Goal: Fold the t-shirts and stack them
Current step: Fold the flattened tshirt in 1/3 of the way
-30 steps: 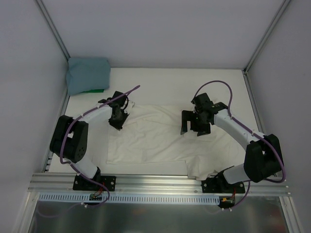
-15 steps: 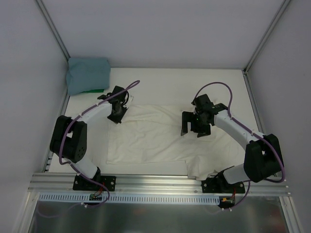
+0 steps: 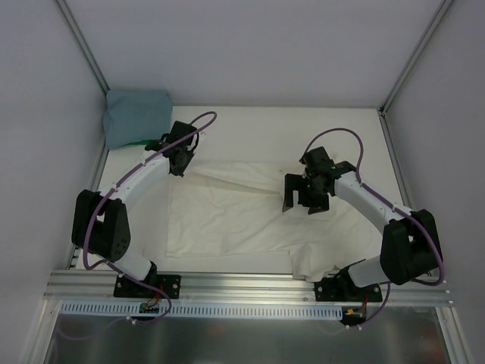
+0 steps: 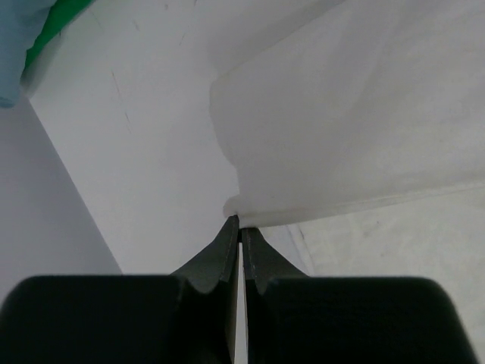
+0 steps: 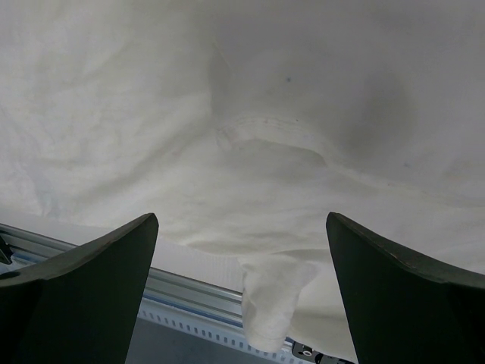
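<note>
While right fingers [image 5: 76, 288] gape, left fingers [image 4: 216, 262] pinch cream tee [image 4: 364, 114].

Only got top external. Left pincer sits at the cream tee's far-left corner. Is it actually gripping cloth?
Observer: Yes. The left wrist view shows the left pincer shut on the edge of the cream tee, with cloth pinched at its tip.
Operator: Right one, anything in it?
Observer: No. The right wrist view shows the right pincer wide open over the tee, with nothing in it.
Operator: Tee's near edge?
Observer: In the right wrist view, a bunched bit of cloth overlaps the rail.
</note>
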{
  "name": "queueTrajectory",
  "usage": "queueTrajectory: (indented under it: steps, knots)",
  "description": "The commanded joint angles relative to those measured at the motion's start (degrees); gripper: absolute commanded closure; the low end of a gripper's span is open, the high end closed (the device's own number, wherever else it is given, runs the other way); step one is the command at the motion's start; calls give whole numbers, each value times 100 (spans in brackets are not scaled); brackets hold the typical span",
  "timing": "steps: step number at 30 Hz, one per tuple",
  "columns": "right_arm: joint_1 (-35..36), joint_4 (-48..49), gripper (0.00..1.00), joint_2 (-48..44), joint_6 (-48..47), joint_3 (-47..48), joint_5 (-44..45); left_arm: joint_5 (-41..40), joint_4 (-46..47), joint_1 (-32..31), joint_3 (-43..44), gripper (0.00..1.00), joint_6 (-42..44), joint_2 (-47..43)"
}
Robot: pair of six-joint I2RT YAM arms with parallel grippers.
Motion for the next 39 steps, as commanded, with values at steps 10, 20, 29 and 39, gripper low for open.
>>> queueTrajectory:
  steps: [10, 20, 29, 39]
  knots:
    - [-41, -53, 1, -109, -100, 101, -114, -730, -217, -304, -1051, 81, -591, -395]
    - [-128, -193, 0, -320, -179, 154, 105, -1416, -236, -418, -1272, 1, -1568, -656]
    - [-989, 26, 1, 854, -232, 1199, 274, 1851, 1598, -418, -1903, 1, -2393, -2485]
    - [-1833, 615, 1, 2596, 110, 1745, -465, 3163, 1936, -418, -2179, 1, -3167, -2655]
